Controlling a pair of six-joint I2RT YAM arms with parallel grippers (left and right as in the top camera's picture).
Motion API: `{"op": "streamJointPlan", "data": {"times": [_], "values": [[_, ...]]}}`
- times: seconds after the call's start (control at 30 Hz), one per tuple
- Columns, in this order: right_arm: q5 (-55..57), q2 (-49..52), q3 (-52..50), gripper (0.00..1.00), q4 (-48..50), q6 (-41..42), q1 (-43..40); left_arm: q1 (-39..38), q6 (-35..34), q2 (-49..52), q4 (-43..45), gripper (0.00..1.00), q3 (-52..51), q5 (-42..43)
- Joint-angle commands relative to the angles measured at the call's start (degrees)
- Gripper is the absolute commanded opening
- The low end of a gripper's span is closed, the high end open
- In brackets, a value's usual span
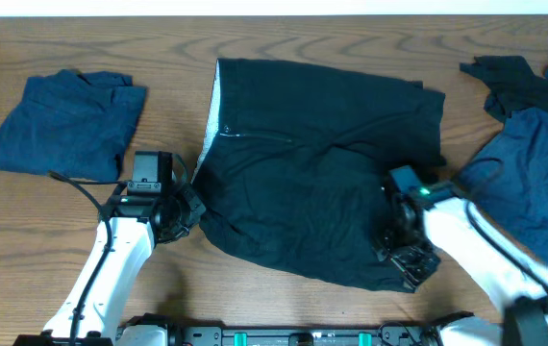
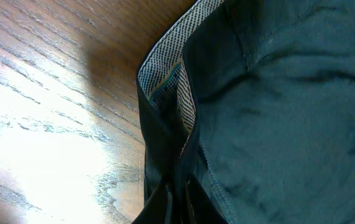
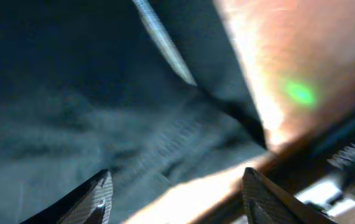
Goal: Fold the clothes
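dark shorts (image 1: 312, 163) | left gripper (image 1: 189, 207) pinching waistband (image 2: 165, 81) | right gripper (image 3: 176, 177) spread wide

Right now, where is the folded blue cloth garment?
Overhead view: the folded blue cloth garment lies on the wooden table's left side, apart from the dark shorts spread at centre.

The dark shorts (image 2: 277, 124) bunch over the left gripper (image 1: 192, 204), hiding its jaws.

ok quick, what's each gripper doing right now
left gripper: closed, pinching the waistband edge of the black garment.
right gripper: open, fingers spread just above the same garment, holding nothing.
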Motion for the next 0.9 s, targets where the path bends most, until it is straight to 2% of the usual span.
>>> {"op": "streamJointPlan", "data": {"times": [0.0,0.13,0.3,0.57,0.77,0.8,0.87], "values": [[2.21,-6.93,-0.17,0.66,-2.97,2.05,-0.63,-0.17,1.01,0.26,-0.17,0.06,-0.22,-0.33],[1.88,-12.68,-0.31,0.67,-5.6,2.95,0.28,-0.17,1.03,0.26,-0.15,0.06,-0.22,-0.33],[1.27,-12.92,-3.39,0.67,-5.49,6.88,2.05,-0.17,1.49,0.26,-0.17,0.06,-0.22,-0.33],[-2.38,-12.68,-17.27,0.66,10.78,13.62,3.06,-0.17,1.66,0.26,-0.26,0.06,-0.22,-0.31],[-0.33,-12.68,-19.87,0.64,16.94,13.57,2.99,-0.17,1.66,0.26,-0.37,0.06,-0.22,-0.33],[0.31,-12.68,-19.87,0.61,17.18,13.57,2.99,-0.17,1.66,0.26,-0.37,0.06,-0.22,-0.33],[1.38,-12.68,-19.87,0.46,17.53,13.57,2.91,-0.17,1.66,0.26,-0.39,0.06,-0.22,-0.33]]}}
